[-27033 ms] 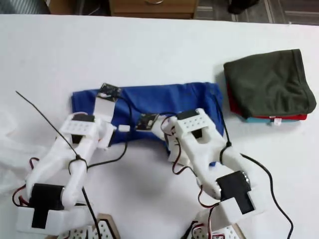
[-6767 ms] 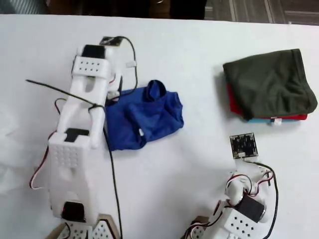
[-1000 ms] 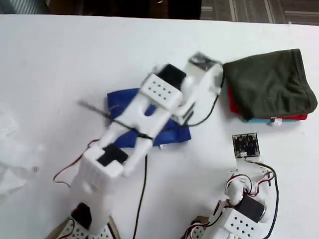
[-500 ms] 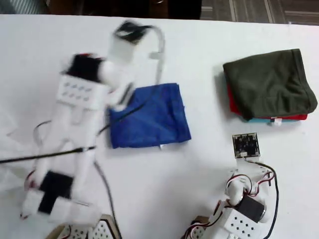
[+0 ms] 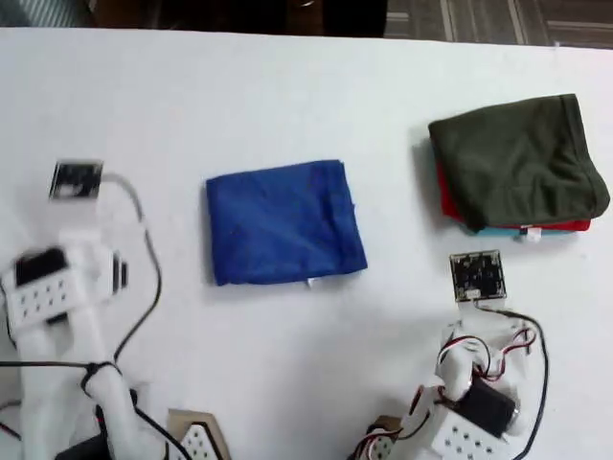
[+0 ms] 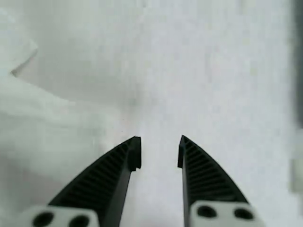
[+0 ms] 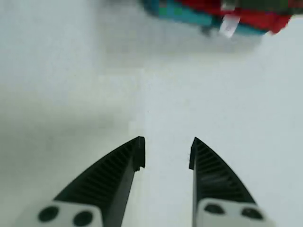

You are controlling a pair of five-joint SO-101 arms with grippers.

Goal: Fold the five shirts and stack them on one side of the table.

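A blue shirt (image 5: 285,220) lies folded into a flat rectangle at the middle of the table, with no gripper touching it. At the right side sits a stack: an olive green shirt (image 5: 517,158) on top, a red one (image 5: 560,226) under it, a teal one (image 5: 493,231) at the bottom. The left arm (image 5: 48,287) stands at the table's left edge, well clear of the blue shirt. My left gripper (image 6: 157,151) is open over bare table. My right gripper (image 7: 166,153) is open too, short of the stack's teal (image 7: 184,13) and red (image 7: 258,20) edges.
The right arm (image 5: 474,383) is drawn back at the front right, just in front of the stack. Something white and crumpled (image 6: 42,127) lies beside the left gripper. The white table (image 5: 287,86) has free room behind and in front of the blue shirt.
The left arm swung off the blue shirt, went up and left, then pulled back to the left edge. The blue shirt now lies flat and folded. The right arm stayed put.
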